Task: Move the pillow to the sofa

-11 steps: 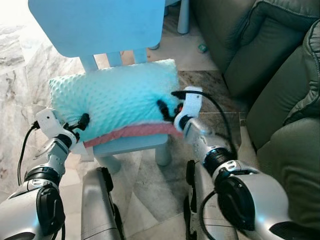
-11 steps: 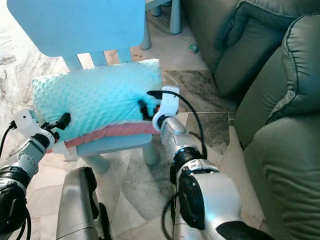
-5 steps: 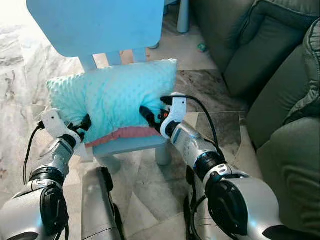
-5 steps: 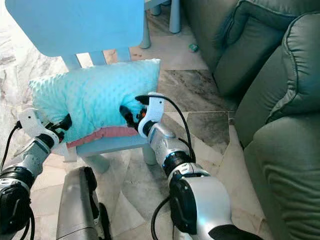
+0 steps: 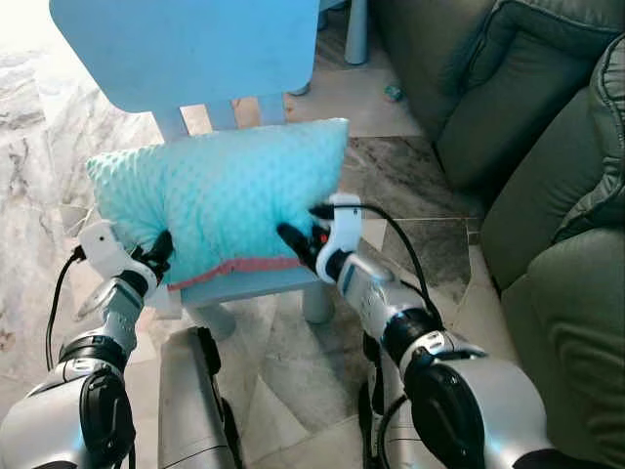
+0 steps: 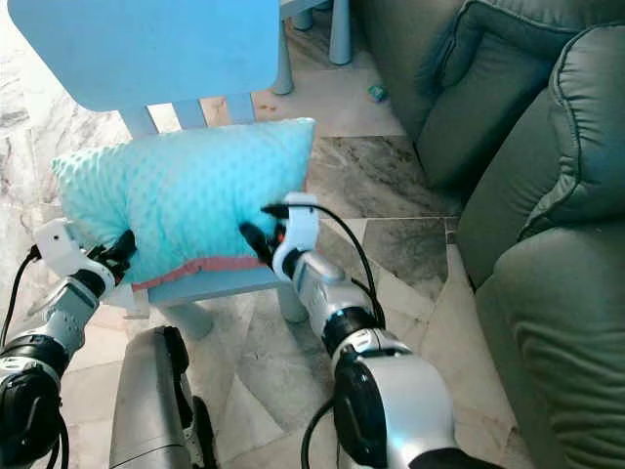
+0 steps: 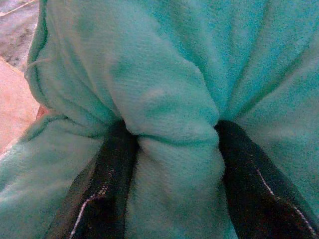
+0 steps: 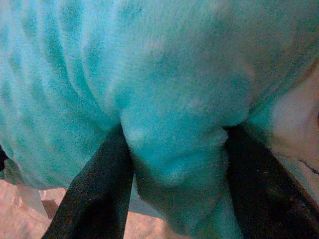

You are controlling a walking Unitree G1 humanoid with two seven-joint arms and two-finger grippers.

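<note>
**Both pincers gripping the pillow, lift pending**

Left eye view is showing the grasp step under way. Nearest, the left pincer (image 5: 161, 246) is pinching a fold at the pillow's (image 5: 220, 195) near left corner, and the right pincer (image 5: 296, 241) is clamping fabric at its near right edge; both wrist views are showing fabric bunching between black fingers (image 7: 107, 186). The pillow is resting on the blue chair (image 5: 186, 44). Farther right, the sofa (image 5: 547, 195) is waiting, so the next move is calling for a lift and a turn right.
</note>
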